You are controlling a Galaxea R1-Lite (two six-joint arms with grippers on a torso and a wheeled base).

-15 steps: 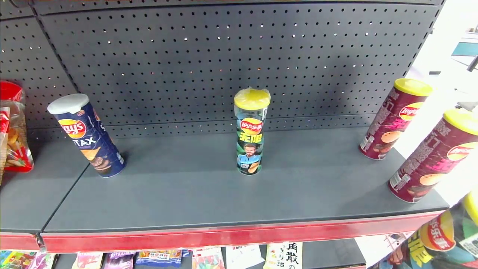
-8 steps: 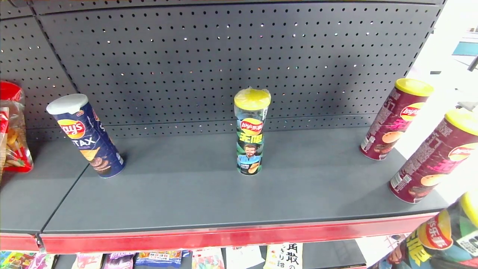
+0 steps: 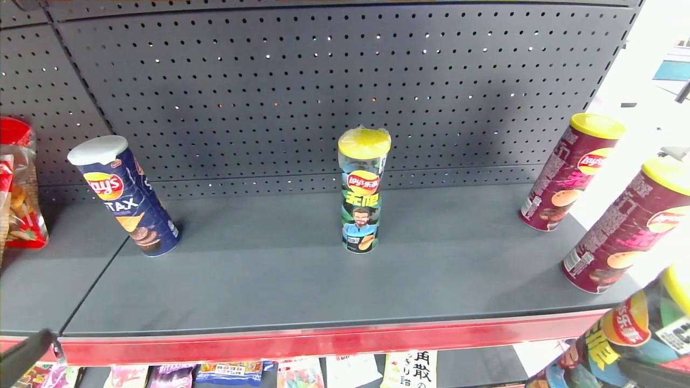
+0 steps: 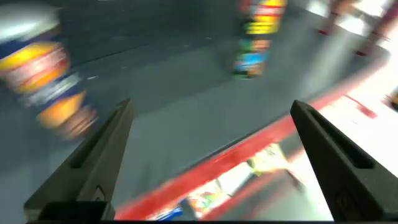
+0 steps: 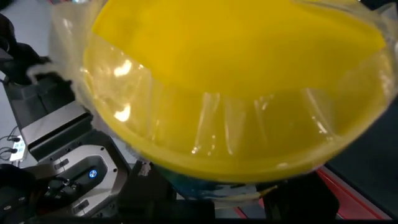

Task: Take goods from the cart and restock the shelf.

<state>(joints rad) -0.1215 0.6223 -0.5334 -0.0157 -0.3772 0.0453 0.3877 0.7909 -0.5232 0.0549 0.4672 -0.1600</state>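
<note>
Left gripper: jaws spread wide with nothing between them. It hangs just off the left end of the shelf front, so we reckon it's free to assist.

On the shelf, left to right:
- bag at the far end
- blue can
- green can mid-shelf, near the back panel
- two maroon cans at the right end, one behind the other

All are standing and well apart, which leaves wide bare gaps either side of the green can.

Right gripper: jaws pinching the held can, though we can't make out the exact grip point. Its yellow lid faces the wrist camera, and the print matches the green can. It sits below and in front of the shelf's right corner, not on the shelf yet.

We judge it belongs beside the green can. That needs a lift over the red lip and clearance from the front maroon can.
</note>
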